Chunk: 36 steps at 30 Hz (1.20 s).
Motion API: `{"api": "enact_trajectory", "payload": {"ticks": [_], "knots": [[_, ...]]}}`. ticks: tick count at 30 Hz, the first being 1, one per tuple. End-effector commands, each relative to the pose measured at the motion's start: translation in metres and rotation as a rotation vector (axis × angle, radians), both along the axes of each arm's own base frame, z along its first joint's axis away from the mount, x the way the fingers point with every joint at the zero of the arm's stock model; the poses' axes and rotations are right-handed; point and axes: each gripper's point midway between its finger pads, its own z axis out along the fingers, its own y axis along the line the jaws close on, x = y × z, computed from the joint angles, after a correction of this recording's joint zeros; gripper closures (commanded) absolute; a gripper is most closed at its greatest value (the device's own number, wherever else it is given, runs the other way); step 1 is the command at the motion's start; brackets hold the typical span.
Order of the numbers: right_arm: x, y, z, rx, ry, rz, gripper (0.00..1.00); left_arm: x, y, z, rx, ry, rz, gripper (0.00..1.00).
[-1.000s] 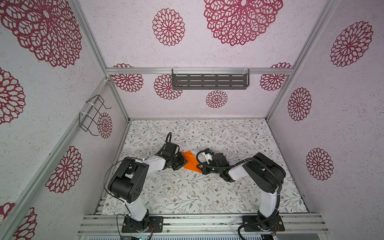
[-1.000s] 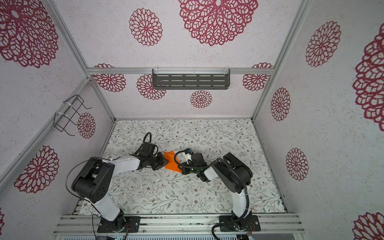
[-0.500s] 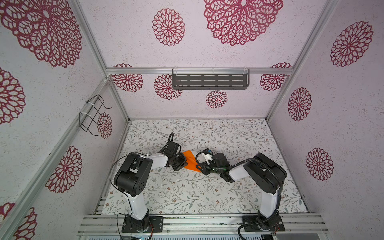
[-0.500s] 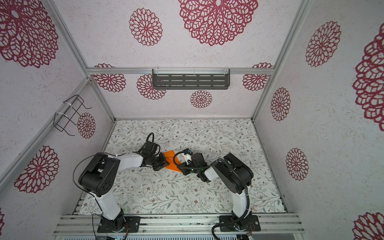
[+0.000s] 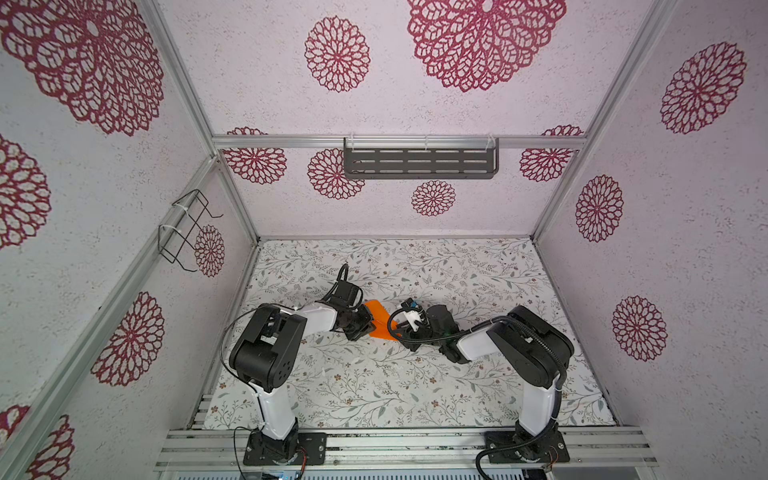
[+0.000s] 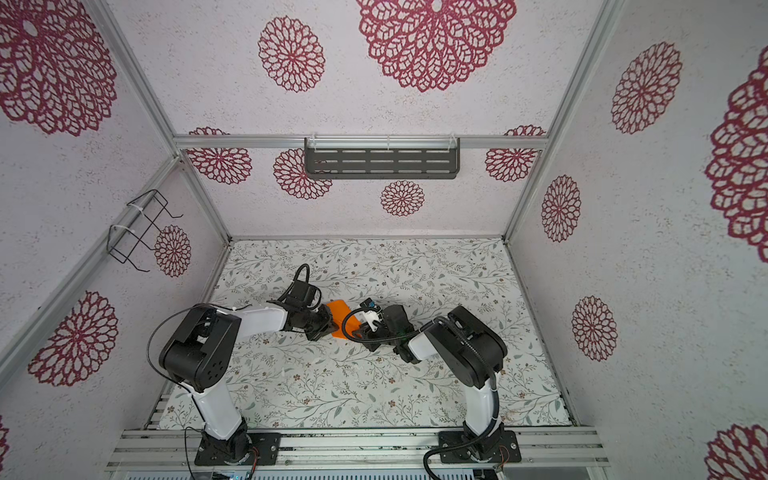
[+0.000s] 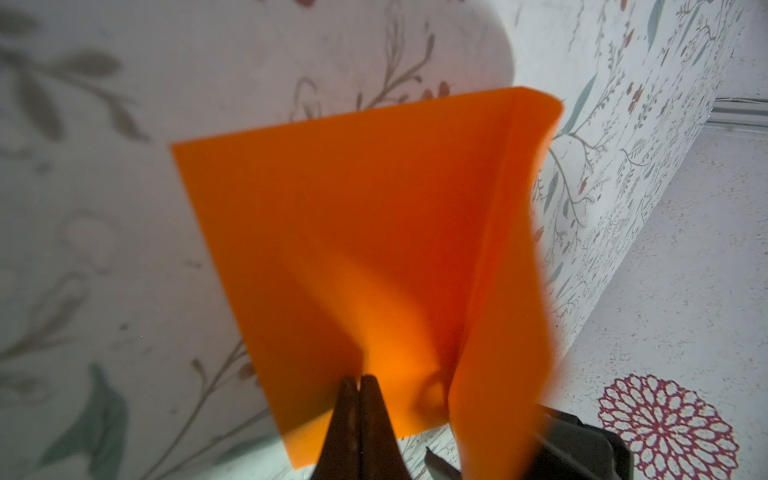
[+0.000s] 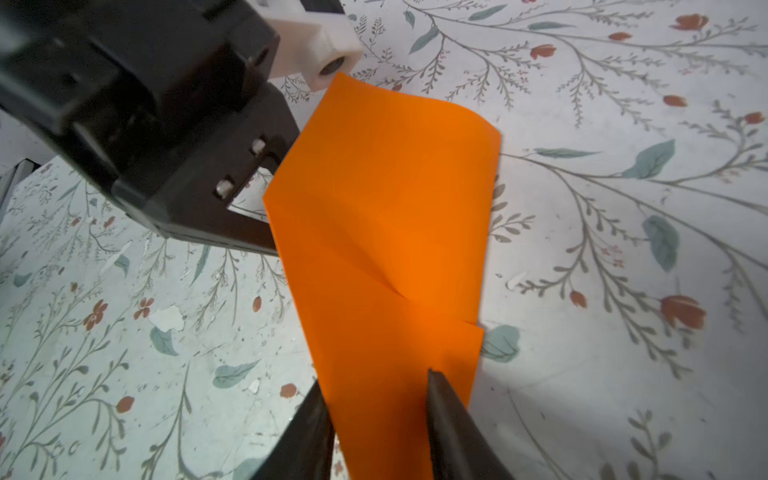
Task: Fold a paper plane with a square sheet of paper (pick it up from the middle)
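The square sheet of paper [image 5: 379, 318] [image 6: 340, 311] is bright orange, bent and creased, and sits mid-table between both grippers. My left gripper [image 7: 359, 378] is shut on one edge of the sheet [image 7: 353, 228], whose far side curls upward. In both top views the left gripper [image 5: 366, 323] [image 6: 330, 323] meets the sheet from the left. My right gripper [image 8: 374, 380] is open, its two fingers standing apart on either side of a narrow end of the sheet [image 8: 386, 208]. In both top views the right gripper [image 5: 400, 330] [image 6: 358, 330] is at the sheet's right edge. The paper plane is not yet folded.
The floral mat [image 5: 374, 382] covers the table floor. A grey slotted shelf [image 5: 419, 163] hangs on the back wall and a wire basket [image 5: 187, 232] on the left wall. An aluminium rail [image 5: 395, 444] with both arm bases runs along the front.
My right gripper has opened from shut and let go of the sheet. My left gripper has closed fully on the sheet's edge, and the left arm's elbow has shifted slightly.
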Motion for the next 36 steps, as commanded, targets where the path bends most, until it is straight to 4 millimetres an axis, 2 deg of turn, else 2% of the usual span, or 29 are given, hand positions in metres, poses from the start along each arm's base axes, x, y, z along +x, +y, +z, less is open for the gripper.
{"api": "enact_trajectory", "payload": {"ticks": [1, 14, 24, 29, 33, 36], "knots": [[0.007, 0.008, 0.024, -0.004, -0.132, 0.021, 0.61, -0.009, 0.004, -0.016, 0.038, 0.054, -0.005, 0.95], [0.006, 0.018, 0.029, -0.022, -0.219, 0.040, 0.62, -0.010, 0.004, -0.017, 0.040, 0.060, -0.008, 0.96], [0.006, 0.017, 0.017, -0.050, -0.198, 0.037, 0.76, -0.010, 0.004, -0.017, 0.038, 0.059, -0.012, 0.96], [0.006, 0.018, 0.014, -0.047, -0.175, 0.041, 0.86, -0.010, 0.005, -0.014, 0.039, 0.053, -0.010, 0.96], [0.004, 0.020, 0.015, -0.007, -0.123, 0.040, 0.92, -0.006, 0.004, -0.005, 0.029, 0.027, -0.008, 0.95], [0.004, 0.022, 0.017, 0.043, -0.070, 0.032, 0.94, 0.000, 0.003, 0.009, 0.009, -0.024, -0.008, 0.92]]}}
